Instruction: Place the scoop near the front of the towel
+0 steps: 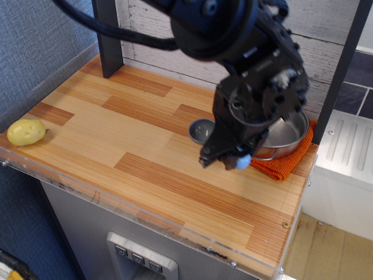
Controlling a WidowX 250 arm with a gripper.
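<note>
My gripper (225, 160) is shut on the scoop and holds it just above the counter, at the left front side of the towel. The scoop's grey bowl (201, 130) sticks out to the left of the fingers. The light-blue handle end (242, 163) shows below them. The orange towel (281, 167) lies at the right edge of the counter, and only its front strip shows. The steel pot (287, 132) stands on the towel, mostly hidden behind my arm.
A yellow potato (25, 132) lies at the counter's left front edge. A black post (108, 35) stands at the back left against the plank wall. The wooden counter (128, 140) has a clear plastic lip along its front.
</note>
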